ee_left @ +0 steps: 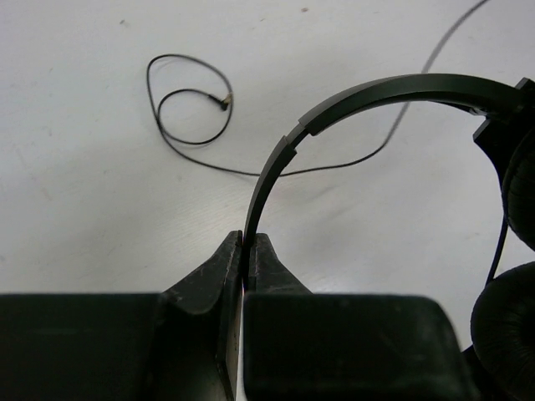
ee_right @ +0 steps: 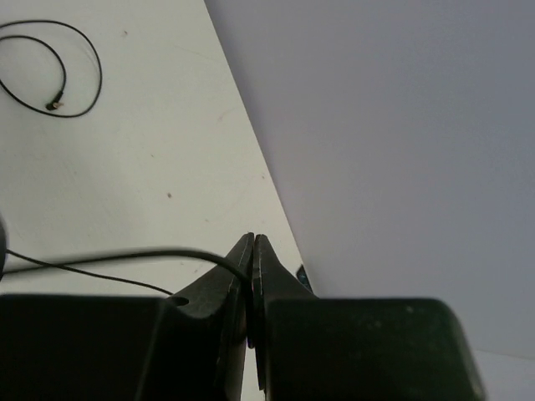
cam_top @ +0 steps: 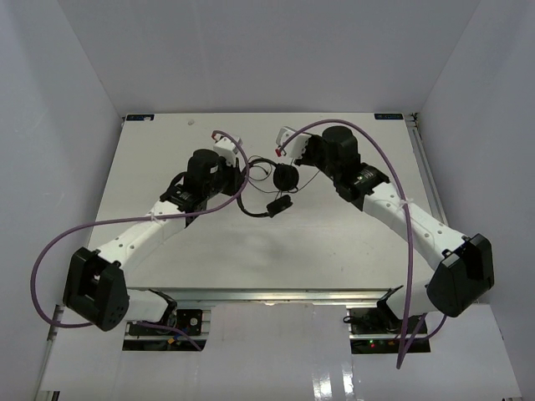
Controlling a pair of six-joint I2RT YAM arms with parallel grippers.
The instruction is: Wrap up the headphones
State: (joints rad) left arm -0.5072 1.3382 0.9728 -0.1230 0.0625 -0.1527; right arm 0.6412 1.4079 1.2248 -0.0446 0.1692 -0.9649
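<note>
The black headphones [cam_top: 282, 179] are held up above the middle of the table between both arms. My left gripper [ee_left: 247, 242] is shut on the thin arched headband [ee_left: 351, 93], which curves up and right to the two padded earcups [ee_left: 508, 322]. My right gripper [ee_right: 253, 243] is shut on the thin black cord [ee_right: 125, 253], which runs off to the left from its jaws. The cord's free end lies on the table in a small loose coil [ee_left: 191, 107], with the plug [ee_left: 226, 102] inside it. The same coil [ee_right: 52, 68] shows at the top left of the right wrist view.
The white table [cam_top: 209, 242] is walled in by white panels [cam_top: 276, 50] at the back and sides. The right gripper is close to the table's far edge [ee_right: 267, 184]. Purple arm cables [cam_top: 393, 180] arch over both arms.
</note>
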